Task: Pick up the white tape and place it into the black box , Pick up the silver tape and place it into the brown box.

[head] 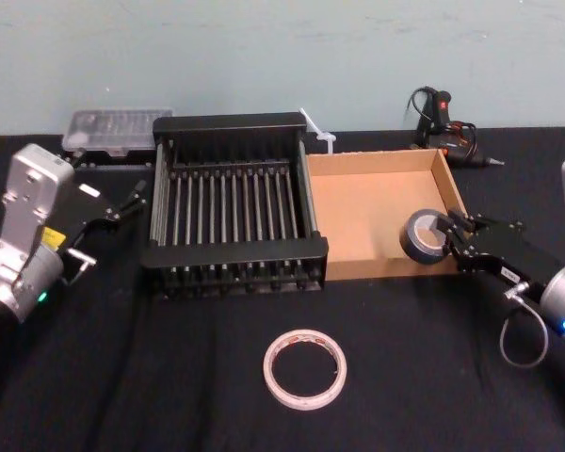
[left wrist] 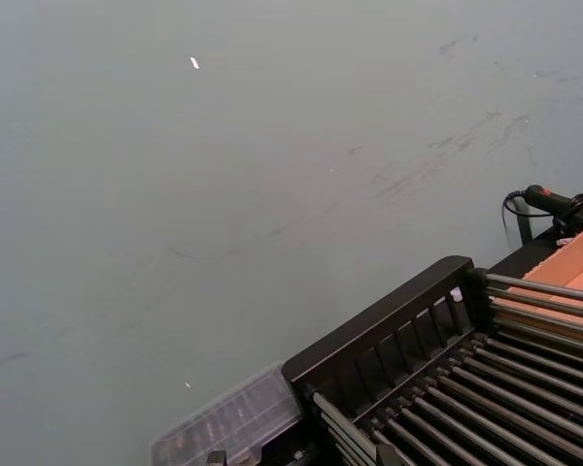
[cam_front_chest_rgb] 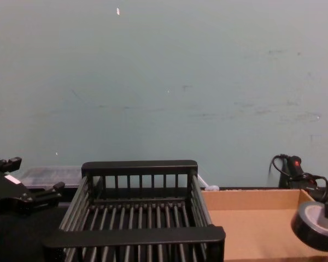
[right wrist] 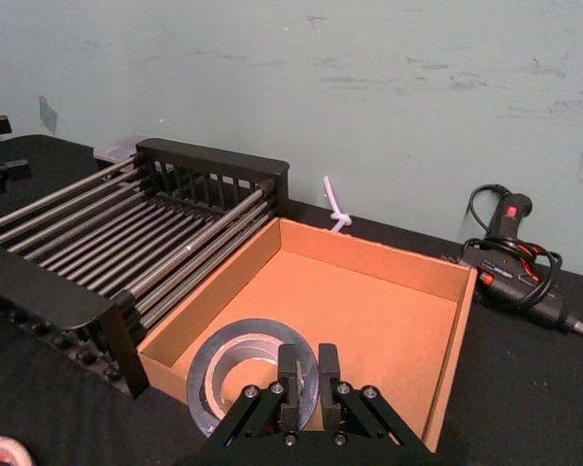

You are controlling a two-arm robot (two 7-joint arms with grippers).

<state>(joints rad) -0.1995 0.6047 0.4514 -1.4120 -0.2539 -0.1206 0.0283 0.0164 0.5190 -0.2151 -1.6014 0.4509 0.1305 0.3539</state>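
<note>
The silver tape (head: 422,236) is a dark grey roll standing on edge over the front right corner of the brown box (head: 369,169). My right gripper (head: 446,232) is shut on the roll's wall; in the right wrist view its fingers (right wrist: 290,377) pinch the roll (right wrist: 235,371) above the tan tray (right wrist: 369,254). The chest view shows the roll (cam_front_chest_rgb: 315,225) hanging just over the tray (cam_front_chest_rgb: 246,199). On the black table in front of the black box (head: 231,254) the white tape (head: 305,369) lies flat. My left gripper (head: 121,203) hovers open to the left of the crate.
A clear plastic case (head: 113,131) sits behind the crate's left corner. At the back right, behind the tray, lies a black glue gun (head: 443,121) with its cord. A white zip tie (head: 318,131) rests between crate and tray at the back.
</note>
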